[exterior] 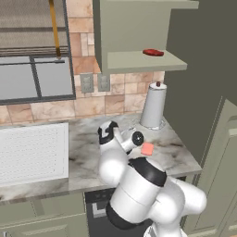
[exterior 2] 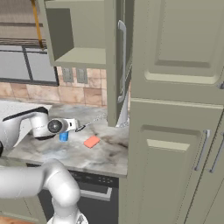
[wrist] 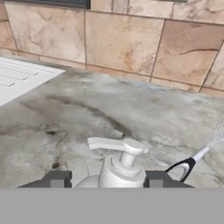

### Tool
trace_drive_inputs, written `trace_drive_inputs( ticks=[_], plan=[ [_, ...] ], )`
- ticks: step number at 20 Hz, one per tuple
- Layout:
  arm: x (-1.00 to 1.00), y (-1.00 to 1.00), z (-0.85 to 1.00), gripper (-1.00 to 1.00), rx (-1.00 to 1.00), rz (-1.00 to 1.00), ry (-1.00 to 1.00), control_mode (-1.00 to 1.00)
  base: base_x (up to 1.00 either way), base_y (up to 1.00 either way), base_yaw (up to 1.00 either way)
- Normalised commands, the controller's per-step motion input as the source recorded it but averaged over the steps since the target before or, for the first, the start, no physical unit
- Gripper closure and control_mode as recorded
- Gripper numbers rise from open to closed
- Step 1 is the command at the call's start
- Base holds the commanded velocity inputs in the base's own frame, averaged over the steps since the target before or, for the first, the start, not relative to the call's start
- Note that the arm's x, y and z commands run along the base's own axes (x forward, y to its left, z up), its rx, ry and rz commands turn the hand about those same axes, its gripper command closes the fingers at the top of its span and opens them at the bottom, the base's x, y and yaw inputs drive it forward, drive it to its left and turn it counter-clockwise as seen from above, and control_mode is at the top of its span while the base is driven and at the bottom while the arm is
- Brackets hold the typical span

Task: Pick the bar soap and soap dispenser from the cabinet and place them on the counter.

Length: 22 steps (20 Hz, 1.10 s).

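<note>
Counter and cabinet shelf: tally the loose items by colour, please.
Coral-pink flat bar soap: 1
Blue soap dispenser bottle with white pump: 1
Dark red flat oval disc on cabinet shelf: 1
White paper-towel roll: 1
Silver wire whisk: 1
Total: 5

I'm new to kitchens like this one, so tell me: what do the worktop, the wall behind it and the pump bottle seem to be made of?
The counter looks like polished stone, probably marble: grey-beige with dark veins. The wall tiles look like matte tan stone or ceramic, with mottling and grout lines. The soap dispenser looks like smooth plastic, with a glossy white pump and a blue body.
</note>
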Motion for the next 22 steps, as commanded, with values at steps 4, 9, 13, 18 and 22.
trace_drive_inputs(
  ticks=[4, 9, 13, 18, 22],
  plan=[
    [-0.21, 0.00, -0.36, 1.00, 0.00, 0.00, -0.04, -1.00, 0.00, 0.00, 0.00],
    [-0.25, 0.00, -0.39, 1.00, 0.00, 0.00, -0.05, -1.00, 0.00, 0.00, 0.00],
    [-0.19, 0.00, -0.37, 1.00, 0.00, 0.00, -0.04, -1.00, 0.00, 0.00, 0.00],
    [-0.08, 0.00, -0.29, 1.00, 0.00, 0.00, -0.01, -1.00, 0.00, 0.00, 0.00],
    [-0.08, 0.00, -0.29, 1.00, 0.00, 0.00, 0.00, -1.00, 0.00, 0.00, 0.00]
  ],
)
